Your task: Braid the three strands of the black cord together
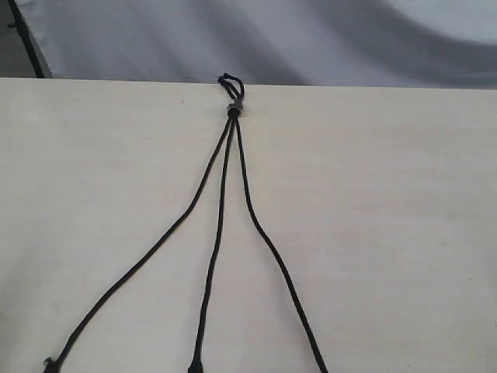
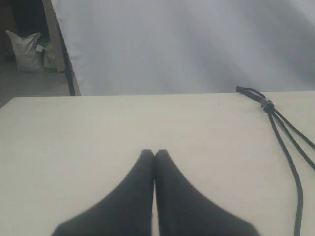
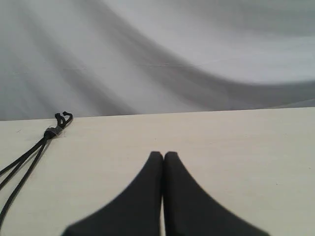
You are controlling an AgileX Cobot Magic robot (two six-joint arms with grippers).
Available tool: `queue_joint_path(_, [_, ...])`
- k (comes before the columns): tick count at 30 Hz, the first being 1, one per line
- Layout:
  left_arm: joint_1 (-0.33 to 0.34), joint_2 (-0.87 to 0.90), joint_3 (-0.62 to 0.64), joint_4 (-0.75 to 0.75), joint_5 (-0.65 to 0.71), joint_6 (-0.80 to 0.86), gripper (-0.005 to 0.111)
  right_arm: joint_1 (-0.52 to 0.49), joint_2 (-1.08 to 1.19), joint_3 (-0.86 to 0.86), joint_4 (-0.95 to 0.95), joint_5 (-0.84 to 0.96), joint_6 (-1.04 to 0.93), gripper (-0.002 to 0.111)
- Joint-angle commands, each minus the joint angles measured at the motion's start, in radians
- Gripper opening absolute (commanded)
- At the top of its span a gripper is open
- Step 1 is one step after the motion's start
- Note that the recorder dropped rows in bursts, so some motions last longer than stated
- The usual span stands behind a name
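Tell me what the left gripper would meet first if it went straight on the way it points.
The way looks free: the left gripper, fingers shut, points over bare table toward its far edge and the grey sheet; the black cord lies aside.

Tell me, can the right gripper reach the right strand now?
Likely yes: the right gripper, shut, sits over the table, and the right strand lies flat, uncrossed, with nothing between them.

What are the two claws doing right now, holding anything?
Left gripper: closed, holding nothing.
Right gripper: closed, holding nothing.
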Motion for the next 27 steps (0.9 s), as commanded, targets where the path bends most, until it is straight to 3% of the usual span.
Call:
queue_joint_path(1, [0.001,-0.003,0.003,-0.008,-0.001,0.0,0.0,-0.005,-0.007,0.004,0.001,-0.001,0.001,0.0])
queue_joint_path(24, [0.001,-0.003,0.003,-0.008,-0.003,0.0,0.0,-0.005,-0.007,0.004,0.001,-0.008,0.001,0.0])
queue_joint_path(27, [0.001,-0.003,0.003,-0.018,-0.041,0.0,0.0,-0.005,-0.007,0.004,0.12,-0.108,0.043,0.0])
